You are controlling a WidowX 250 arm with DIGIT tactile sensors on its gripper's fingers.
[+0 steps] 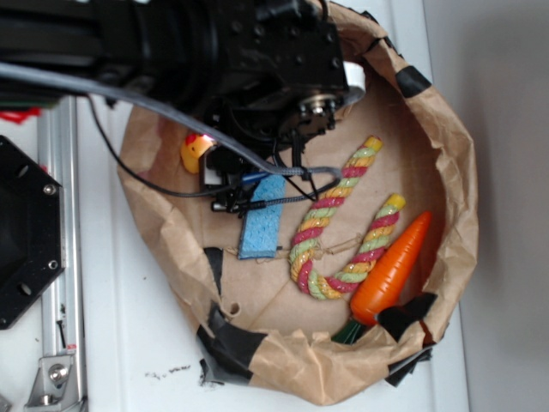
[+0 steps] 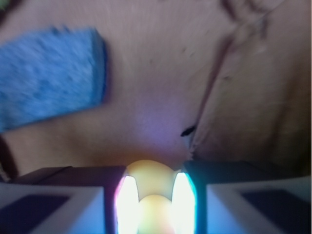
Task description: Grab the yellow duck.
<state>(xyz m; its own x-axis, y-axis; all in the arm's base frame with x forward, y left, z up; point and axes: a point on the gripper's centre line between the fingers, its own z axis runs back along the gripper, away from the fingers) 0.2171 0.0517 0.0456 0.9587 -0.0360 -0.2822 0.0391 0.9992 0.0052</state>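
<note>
Sitting in a brown paper bag (image 1: pixel 446 172) with rolled-down sides, the yellow duck (image 1: pixel 194 153) is at the left, half hidden under the black robot arm (image 1: pixel 214 51). In the wrist view the pincer (image 2: pixel 152 204) is around the duck, one finger on each side. A blue sponge (image 1: pixel 262 219) lies near. A striped rope (image 1: pixel 339 227) and an orange carrot (image 1: pixel 390 270) lie close together, on the right. The bag rests on a white surface (image 1: pixel 129 343).

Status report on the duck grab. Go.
Gripper straddling yellow duck, fingers either side; grip unconfirmed. Blue sponge off to the side, clear. Nothing blocking.
</note>
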